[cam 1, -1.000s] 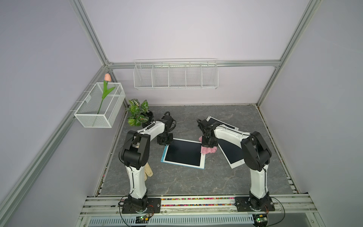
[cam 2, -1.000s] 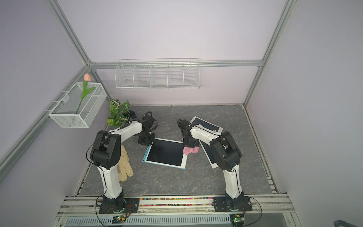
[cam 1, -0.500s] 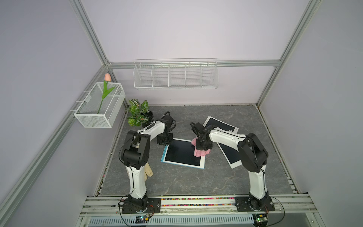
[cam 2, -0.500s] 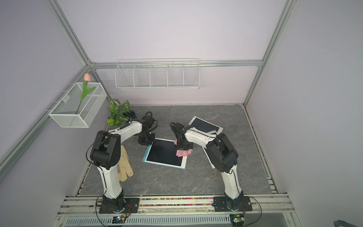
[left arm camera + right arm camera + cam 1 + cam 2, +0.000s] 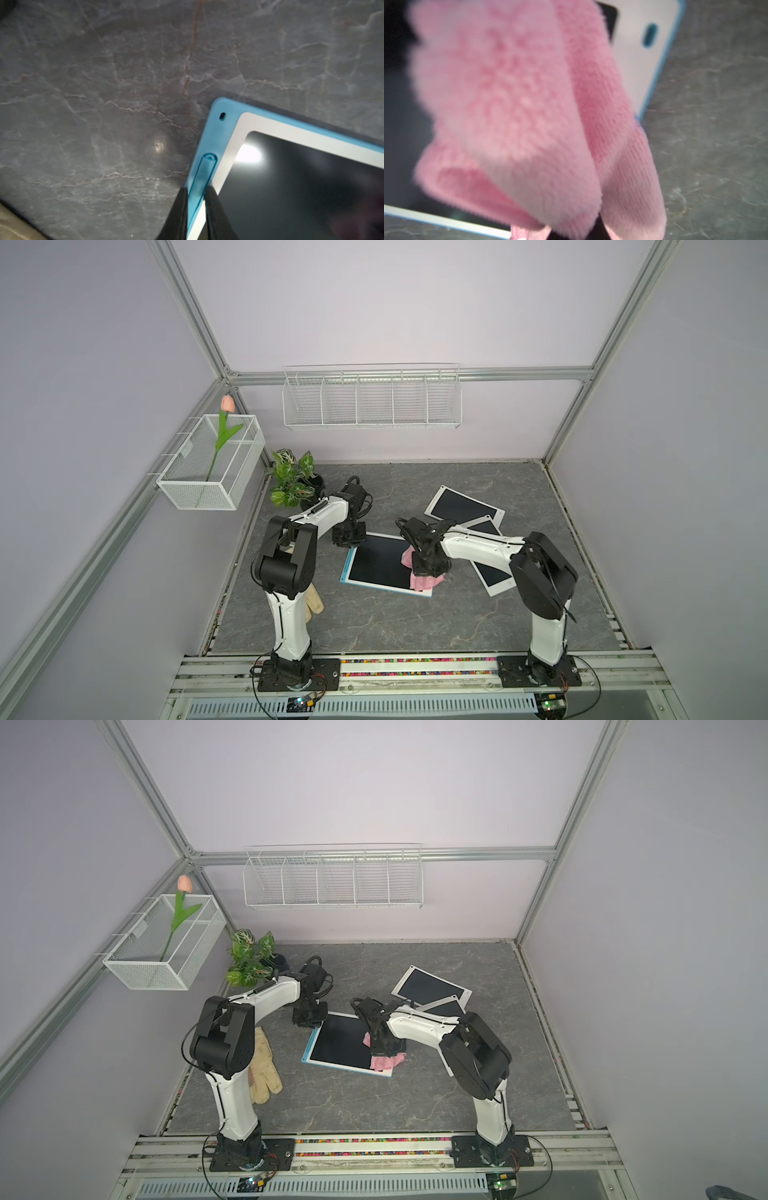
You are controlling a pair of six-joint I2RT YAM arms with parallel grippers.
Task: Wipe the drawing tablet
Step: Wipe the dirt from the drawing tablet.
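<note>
The flat, rectangular, blue-rimmed plastic drawing tablet (image 5: 376,566), with a white bezel and a dark screen, lies flat on the grey marble-pattern tabletop (image 5: 374,626), between the two arms. All positions below refer to this tablet.

Left gripper (image 5: 348,536): positioned at the tablet's far corner on the left arm's side. In the left wrist view its two black fingers (image 5: 181,207) stand narrow, almost closed. Their tips rest at the blue rim, one on each side of the translucent blue stylus slot (image 5: 204,166). Whether they pinch the slot or only press on it cannot be told.

Right gripper (image 5: 428,570): positioned over the tablet's short edge on the right arm's side. Its jaws are clamped on a fluffy pink microfibre cloth (image 5: 423,581). The cloth covers part of the screen and the white bezel, and overhangs the near corner onto the tabletop. In the right wrist view the cloth fills most of the picture and is blurred; dark screen and blue rim show around it.

Other items:
- Two overlapping white-framed tablets (image 5: 463,506) with dark screens lie near the tablet's right-arm side, partly under the right arm.
- A beige fabric work glove (image 5: 262,1067) lies well off the tablet's left-arm side, beside the left arm.
- A green-leaved potted plant (image 5: 293,485) stands beyond the far corner, behind the left gripper.
</note>
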